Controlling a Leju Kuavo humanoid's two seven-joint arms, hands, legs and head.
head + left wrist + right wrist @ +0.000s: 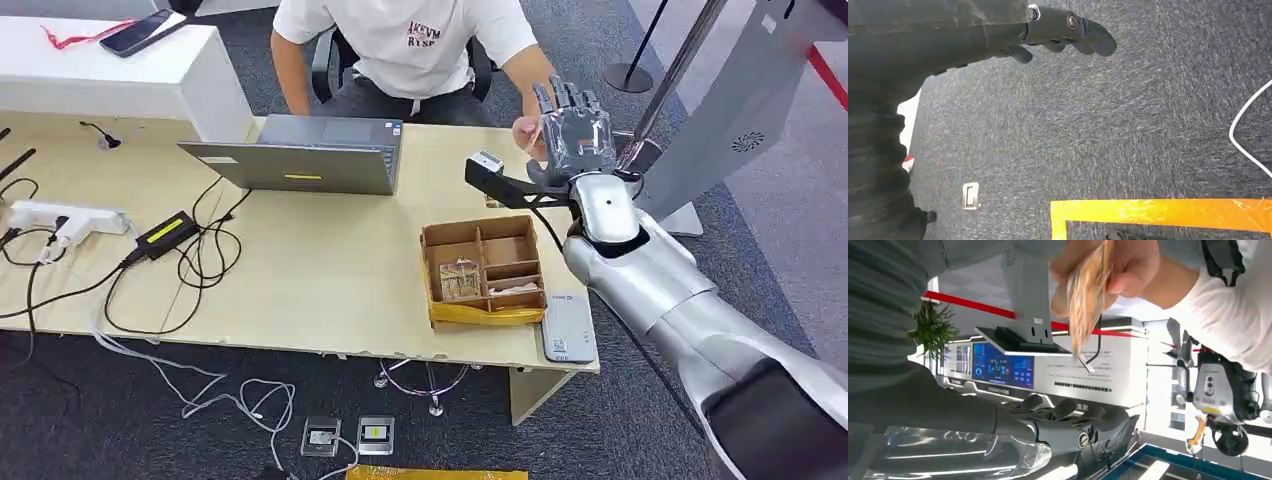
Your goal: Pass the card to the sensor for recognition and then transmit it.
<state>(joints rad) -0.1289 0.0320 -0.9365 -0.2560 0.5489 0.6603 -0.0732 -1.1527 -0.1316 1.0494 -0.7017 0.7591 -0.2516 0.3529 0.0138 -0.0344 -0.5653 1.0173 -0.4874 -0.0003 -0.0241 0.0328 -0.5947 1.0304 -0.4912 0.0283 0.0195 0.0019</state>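
The counter (pixel 300 270) is pale wood-toned. A brown cardboard box (pixel 484 270) has yellow tape along its near edge; beside it lies a light grey card reader (pixel 568 328). The laptop (pixel 305 155) is grey. The right hand (pixel 572 125) is dark grey on a silver arm. The card (pixel 1088 292) is orange-gold, patterned. The person's shirt (pixel 420 40) is white with dark red lettering. The carpet (pixel 1128 125) is dark grey, marked with yellow floor tape (pixel 1168 212).

laptop (pixel 305 155), phone (pixel 143 32), power strip (pixel 60 220)
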